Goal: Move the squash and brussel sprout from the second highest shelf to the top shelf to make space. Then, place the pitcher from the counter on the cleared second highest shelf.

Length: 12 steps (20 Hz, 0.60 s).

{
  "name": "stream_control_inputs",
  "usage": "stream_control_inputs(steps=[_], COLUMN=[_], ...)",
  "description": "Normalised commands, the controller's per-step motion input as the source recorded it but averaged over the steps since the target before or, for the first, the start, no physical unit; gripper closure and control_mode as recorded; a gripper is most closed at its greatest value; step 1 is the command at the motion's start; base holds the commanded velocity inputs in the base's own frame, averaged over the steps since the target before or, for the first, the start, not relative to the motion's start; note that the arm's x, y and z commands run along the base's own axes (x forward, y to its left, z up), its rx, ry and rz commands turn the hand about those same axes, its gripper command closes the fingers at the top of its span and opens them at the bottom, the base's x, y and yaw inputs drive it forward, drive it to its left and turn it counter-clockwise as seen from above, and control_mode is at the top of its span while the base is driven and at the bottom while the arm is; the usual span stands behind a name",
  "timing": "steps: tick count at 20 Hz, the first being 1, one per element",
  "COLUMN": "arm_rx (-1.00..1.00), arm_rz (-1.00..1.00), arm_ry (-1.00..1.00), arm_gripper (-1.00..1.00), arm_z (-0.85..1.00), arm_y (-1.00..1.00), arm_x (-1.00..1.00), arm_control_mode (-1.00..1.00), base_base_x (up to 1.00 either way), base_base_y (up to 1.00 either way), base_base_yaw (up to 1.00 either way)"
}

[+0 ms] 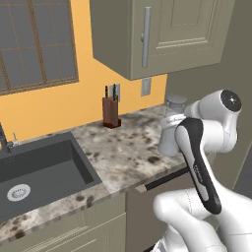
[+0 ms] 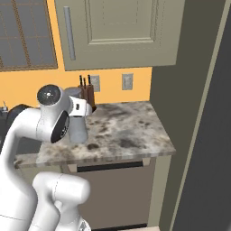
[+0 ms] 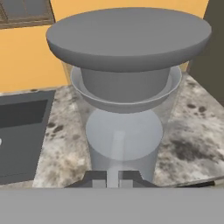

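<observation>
The pitcher, a pale cylinder with a dark grey lid, is held upright in my gripper, lifted above the speckled counter. It also appears beside my forearm and behind my hand. My gripper sits around the upper middle of the pitcher's near side. Its fingertips are drawn close together on a narrow pale strip of the pitcher. The squash, the brussel sprout and both fridge shelves are out of view.
A brown knife block stands by the orange wall behind the pitcher. The dark sink lies to the left. A wall cabinet hangs overhead, and a tall dark panel rises right of the counter.
</observation>
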Motion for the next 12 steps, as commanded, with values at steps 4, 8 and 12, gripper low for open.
stream_control_inputs(steps=[4, 8, 12], arm_rx=[0.00, 0.00, 0.00], arm_rz=[0.00, 0.00, 0.00], arm_ry=[0.00, 0.00, 0.00], arm_gripper=[1.00, 1.00, 1.00], arm_z=[0.00, 0.00, 0.00], arm_y=[0.00, 0.00, 0.00], arm_x=[0.00, 0.00, 0.00], arm_control_mode=[1.00, 1.00, 1.00], base_base_x=[-0.46, -0.90, -1.00], base_base_y=[0.00, 0.00, -0.05], base_base_yaw=[-0.04, -0.17, -0.35])
